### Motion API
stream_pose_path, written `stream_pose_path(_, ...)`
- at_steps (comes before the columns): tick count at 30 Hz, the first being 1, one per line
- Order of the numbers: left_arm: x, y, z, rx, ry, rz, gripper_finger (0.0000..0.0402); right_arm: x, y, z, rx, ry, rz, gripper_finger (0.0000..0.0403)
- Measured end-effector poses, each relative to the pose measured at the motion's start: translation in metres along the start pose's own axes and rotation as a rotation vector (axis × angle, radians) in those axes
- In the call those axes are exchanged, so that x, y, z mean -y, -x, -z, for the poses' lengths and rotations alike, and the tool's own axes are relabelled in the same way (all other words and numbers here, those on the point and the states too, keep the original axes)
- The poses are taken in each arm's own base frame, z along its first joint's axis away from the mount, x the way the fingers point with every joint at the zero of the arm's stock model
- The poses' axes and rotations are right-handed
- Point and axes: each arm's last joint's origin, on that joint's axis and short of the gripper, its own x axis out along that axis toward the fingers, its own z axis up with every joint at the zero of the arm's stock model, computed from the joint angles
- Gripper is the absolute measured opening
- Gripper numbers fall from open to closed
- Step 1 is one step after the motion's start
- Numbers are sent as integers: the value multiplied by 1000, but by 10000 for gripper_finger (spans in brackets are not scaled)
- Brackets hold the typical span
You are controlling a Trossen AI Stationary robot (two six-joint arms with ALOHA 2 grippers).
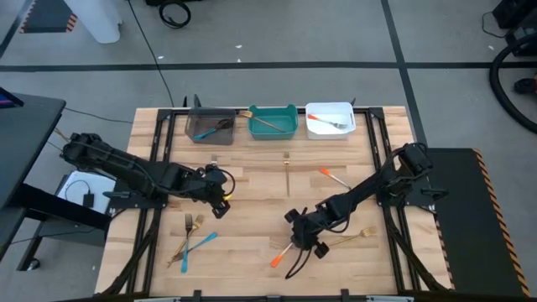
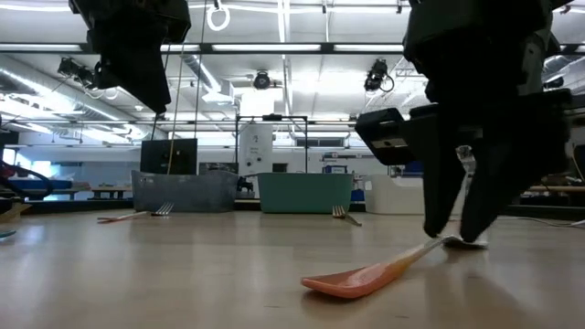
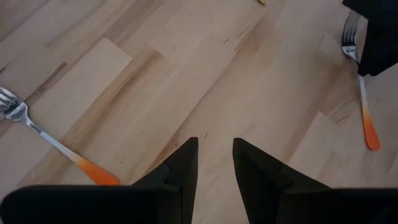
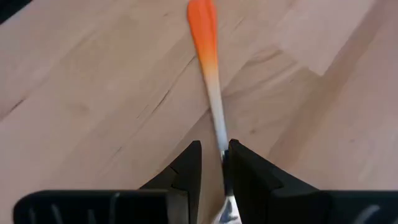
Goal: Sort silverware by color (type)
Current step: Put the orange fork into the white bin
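Note:
My right gripper (image 1: 304, 239) is low over the table's near middle, part open around an orange-handled fork (image 1: 281, 256) with a silver head. My left gripper (image 1: 220, 189) hangs open above bare wood left of centre, touching nothing (image 3: 214, 149). Loose silverware lies flat on the table: a gold fork (image 1: 287, 159), another orange-handled fork (image 1: 334, 178), a gold piece (image 1: 361, 235), and a blue-handled and a gold piece (image 1: 193, 239) near the left. The left wrist view shows the loose orange-handled fork (image 3: 50, 143) and the one at my right gripper. My right gripper is about to pinch the fork between its two fingers on the silver neck (image 4: 220, 146), just behind the head, coming from above and lying across the fork. The head end is on the wood, the fork lies flat, and the orange handle tip (image 2: 347, 283) rests on the table.
Three bins stand in a row at the far edge: grey (image 1: 210, 126), teal (image 1: 273, 122) and white (image 1: 330, 120), each with some silverware inside. Black cables (image 1: 298, 264) trail beside the right gripper. Bare wood lies between the two grippers.

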Motion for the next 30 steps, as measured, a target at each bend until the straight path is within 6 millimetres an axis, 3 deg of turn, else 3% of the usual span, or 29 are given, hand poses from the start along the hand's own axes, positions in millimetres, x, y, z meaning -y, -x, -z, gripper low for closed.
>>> stream_pose_path(12, 0, 0, -1, 16, -6, -12, 109, 5, -2, 8, -81, -114, 89, 83)
stream_pose_path(21, -1, 0, -1, 30, -8, -24, 109, -1, -6, 12, -124, -210, 89, 15)
stream_pose_path(30, -1, 0, -1, 30, -9, -25, 109, -1, 4, 9, -102, -311, 94, 14)
